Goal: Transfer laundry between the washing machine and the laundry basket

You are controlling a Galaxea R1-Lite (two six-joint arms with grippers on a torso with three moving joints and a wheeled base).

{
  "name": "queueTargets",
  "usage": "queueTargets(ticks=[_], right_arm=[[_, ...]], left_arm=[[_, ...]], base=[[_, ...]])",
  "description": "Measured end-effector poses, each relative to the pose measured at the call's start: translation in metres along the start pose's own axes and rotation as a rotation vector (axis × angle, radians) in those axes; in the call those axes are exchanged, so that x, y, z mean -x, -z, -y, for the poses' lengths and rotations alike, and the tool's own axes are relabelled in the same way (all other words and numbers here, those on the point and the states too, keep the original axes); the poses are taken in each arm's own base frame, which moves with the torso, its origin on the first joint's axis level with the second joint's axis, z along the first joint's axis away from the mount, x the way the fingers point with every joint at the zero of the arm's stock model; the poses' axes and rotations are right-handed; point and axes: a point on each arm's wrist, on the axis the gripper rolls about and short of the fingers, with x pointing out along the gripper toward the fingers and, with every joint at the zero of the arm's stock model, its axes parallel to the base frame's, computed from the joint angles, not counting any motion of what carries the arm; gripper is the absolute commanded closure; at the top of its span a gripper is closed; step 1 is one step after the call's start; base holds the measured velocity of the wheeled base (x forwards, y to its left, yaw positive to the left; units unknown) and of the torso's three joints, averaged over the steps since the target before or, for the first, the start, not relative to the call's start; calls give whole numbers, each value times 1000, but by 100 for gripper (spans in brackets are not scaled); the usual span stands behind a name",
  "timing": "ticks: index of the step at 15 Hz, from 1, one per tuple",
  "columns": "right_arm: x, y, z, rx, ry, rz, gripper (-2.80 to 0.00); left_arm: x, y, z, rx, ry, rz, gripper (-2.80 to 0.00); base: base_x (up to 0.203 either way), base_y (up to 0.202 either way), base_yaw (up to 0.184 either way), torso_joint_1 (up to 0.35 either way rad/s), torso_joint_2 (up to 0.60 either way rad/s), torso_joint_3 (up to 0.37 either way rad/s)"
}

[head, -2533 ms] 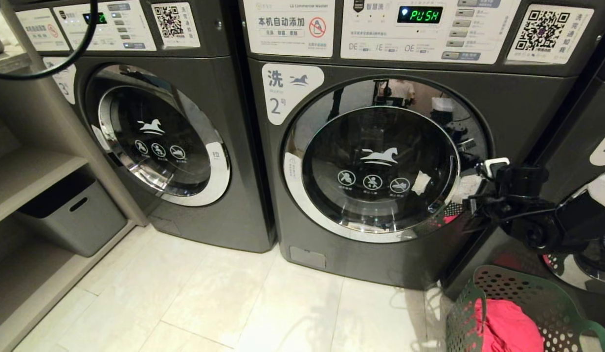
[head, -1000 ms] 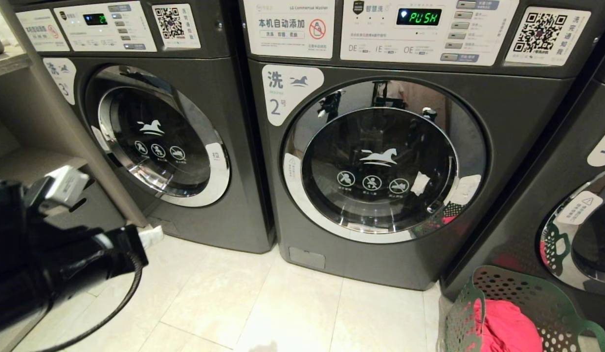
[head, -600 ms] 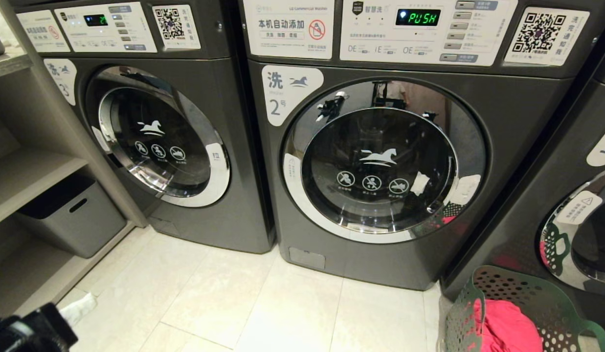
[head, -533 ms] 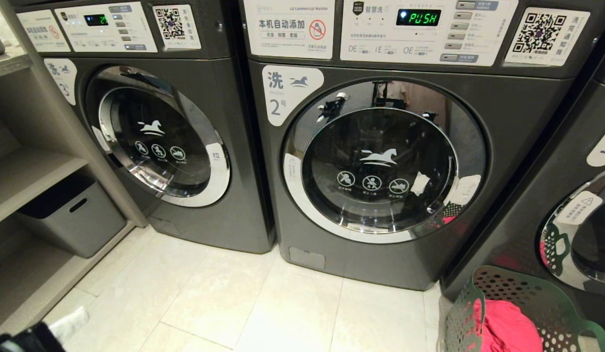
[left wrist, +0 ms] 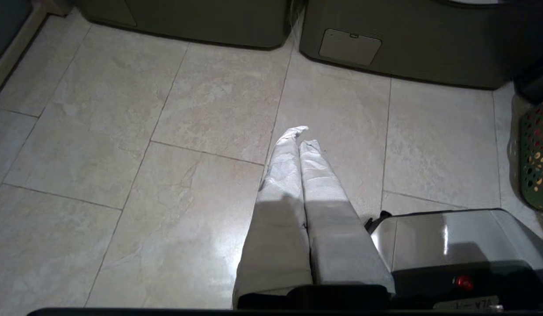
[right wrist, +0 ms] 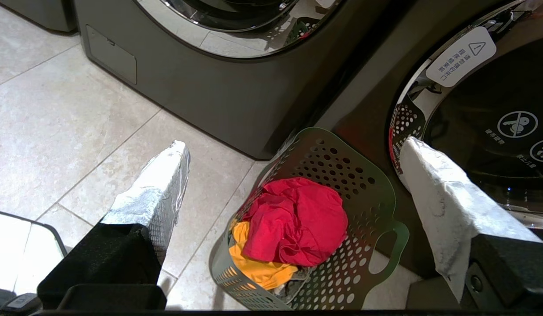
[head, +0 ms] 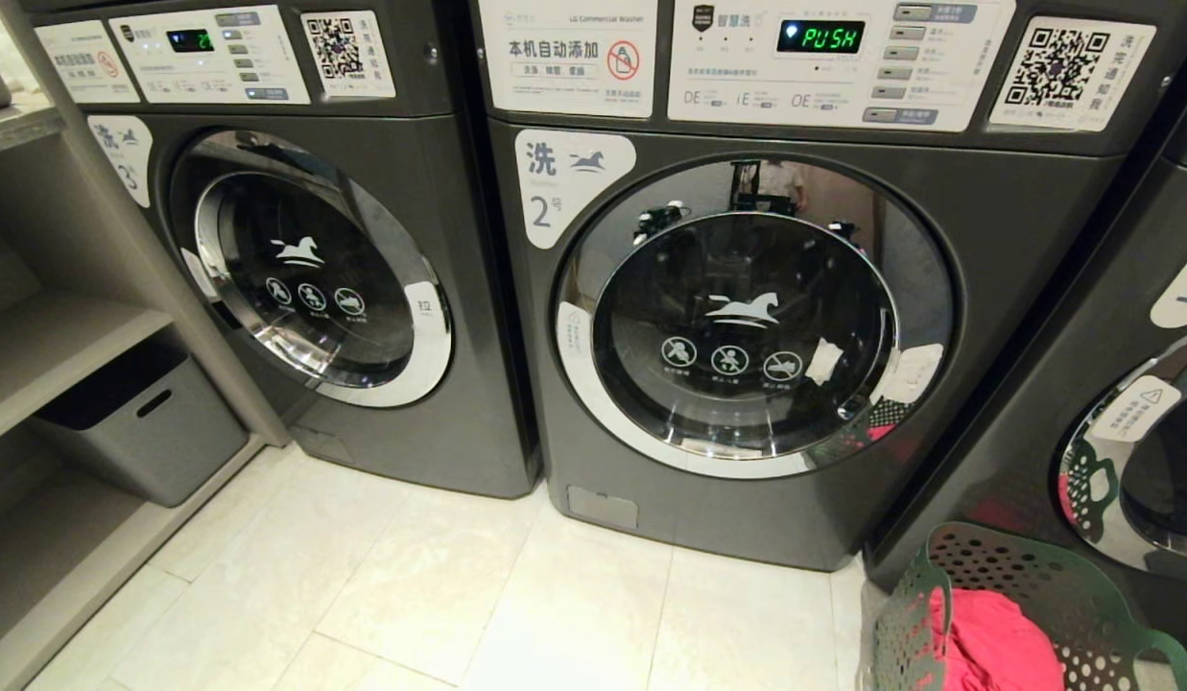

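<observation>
1. While neither arm showed in the head view, the left gripper [left wrist: 303,136] hung low over the pale floor tiles [left wrist: 100,131], its white-wrapped fingers [left wrist: 315,175] pressed together and holding nothing, pointing toward the foot of the machines.
2. The right gripper [right wrist: 293,147] was also low, its two padded fingers [right wrist: 157,184] spread wide apart and empty, with the laundry basket [right wrist: 363,184] framed between them.
3. The green perforated laundry basket [head: 1034,576] stood on the floor at the front of the right-hand machine [head: 1130,384], just beside the corner of the middle washing machine [head: 747,317].
4. A red garment [right wrist: 297,219] lay on top in the basket, with an orange garment [right wrist: 253,267] under it.
5. The middle machine's round door [head: 747,326] was shut; its label [head: 569,178] read "洗" and "2", with a horse logo.
6. Its green display [head: 821,36] read "PUSH", and a panel above carried "本机自动添加" and "LG Commercial Washer".
7. QR codes [head: 1056,65] sat on the control panels.
8. The left-hand machine [head: 315,269], marked "3", was also shut, next to grey shelves holding a grey bin [head: 142,432].
</observation>
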Motion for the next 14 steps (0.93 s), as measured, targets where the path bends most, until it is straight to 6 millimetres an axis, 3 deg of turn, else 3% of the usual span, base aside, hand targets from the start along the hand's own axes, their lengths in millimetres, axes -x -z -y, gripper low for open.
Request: queueTargets(ticks=[10, 14], right_arm=[[-2, 1, -2, 117, -39, 37, -280], [-8, -2, 1, 5, 58, 160, -280]], left_arm=[[6, 5, 0, -18, -111, 50, 0], [6, 4, 0, -17, -158, 63, 0]], base=[[0, 0, 0, 0, 0, 0], [0, 0, 0, 0, 0, 0]])
